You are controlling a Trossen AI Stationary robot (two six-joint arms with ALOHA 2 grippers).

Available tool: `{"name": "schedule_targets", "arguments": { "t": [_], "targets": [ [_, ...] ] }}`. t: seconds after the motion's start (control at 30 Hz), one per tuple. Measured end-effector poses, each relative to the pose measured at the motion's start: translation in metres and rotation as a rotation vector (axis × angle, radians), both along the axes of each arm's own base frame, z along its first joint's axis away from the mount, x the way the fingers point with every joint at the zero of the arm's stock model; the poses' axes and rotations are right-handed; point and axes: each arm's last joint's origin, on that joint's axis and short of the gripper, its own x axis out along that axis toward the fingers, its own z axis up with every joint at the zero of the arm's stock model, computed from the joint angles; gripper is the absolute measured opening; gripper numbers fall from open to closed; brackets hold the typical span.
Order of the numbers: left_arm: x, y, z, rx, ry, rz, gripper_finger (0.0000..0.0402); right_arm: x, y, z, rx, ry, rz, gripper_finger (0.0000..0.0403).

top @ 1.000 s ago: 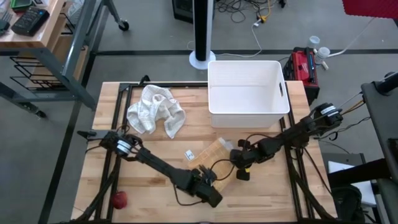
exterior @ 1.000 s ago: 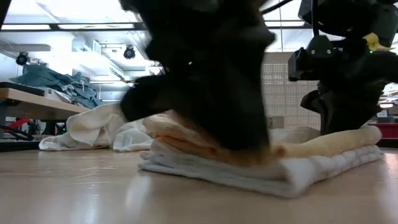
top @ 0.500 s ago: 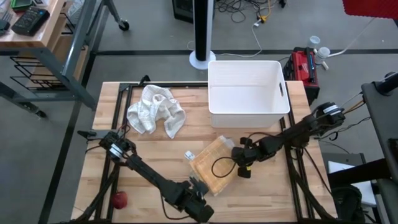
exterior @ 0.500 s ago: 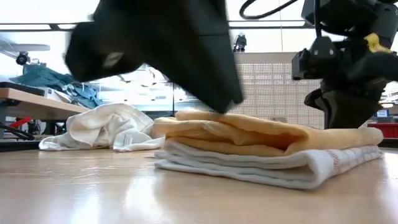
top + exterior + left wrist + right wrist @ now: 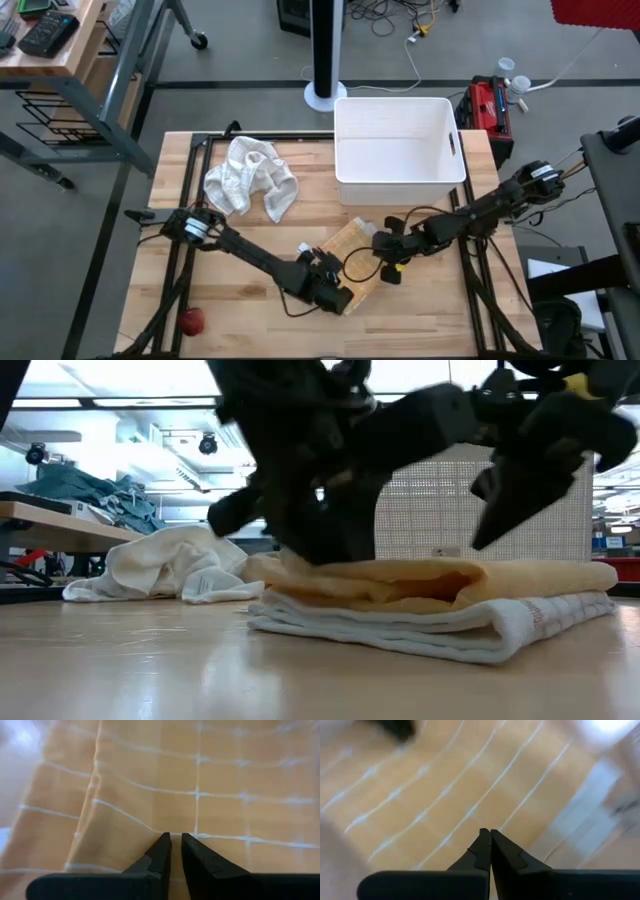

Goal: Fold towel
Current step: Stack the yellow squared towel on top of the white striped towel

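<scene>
Both grippers press on the folded orange towel (image 5: 345,262) near the counter's front edge: left gripper (image 5: 176,839) jaws slightly parted, right gripper (image 5: 486,834) jaws closed, neither holding cloth.

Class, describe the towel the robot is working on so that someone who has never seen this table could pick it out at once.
Start at the big white plastic bin at the wooden table's far edge. Just in front of it lies a folded orange towel with thin white grid lines, between both arms' tools. Unlike the crumpled white towel to the left, it is flat, coloured and checked.

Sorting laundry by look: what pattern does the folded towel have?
Orange-yellow with a thin white grid, the folded towel shows best in the left wrist view.
</scene>
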Motion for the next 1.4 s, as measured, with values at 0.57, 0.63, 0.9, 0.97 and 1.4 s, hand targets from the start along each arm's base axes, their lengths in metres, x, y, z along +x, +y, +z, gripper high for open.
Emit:
{"name": "schedule_targets", "arguments": {
  "t": [0.57, 0.63, 0.9, 0.97, 1.4],
  "targets": [
    [-0.007, -0.017, -0.01, -0.069, -0.034, -0.006, 0.0037, 0.035, -0.036, -0.048, -0.058, 0.036, -0.237, 0.0],
    [-0.01, -0.022, -0.009, -0.073, -0.038, -0.004, 0.0037, 0.036, -0.037, -0.051, -0.062, 0.043, -0.246, 0.0],
    [-0.028, -0.049, -0.008, -0.135, -0.026, 0.002, 0.0037, 0.035, -0.038, -0.049, -0.066, 0.04, -0.239, 0.0],
    [-0.032, -0.054, -0.009, -0.147, -0.019, 0.016, 0.0037, 0.035, -0.039, -0.047, -0.073, 0.036, -0.24, 0.0],
    [-0.037, -0.062, 0.003, -0.174, -0.056, 0.033, 0.0037, 0.038, -0.035, -0.007, -0.048, -0.096, -0.181, 0.0]
  ]
}}
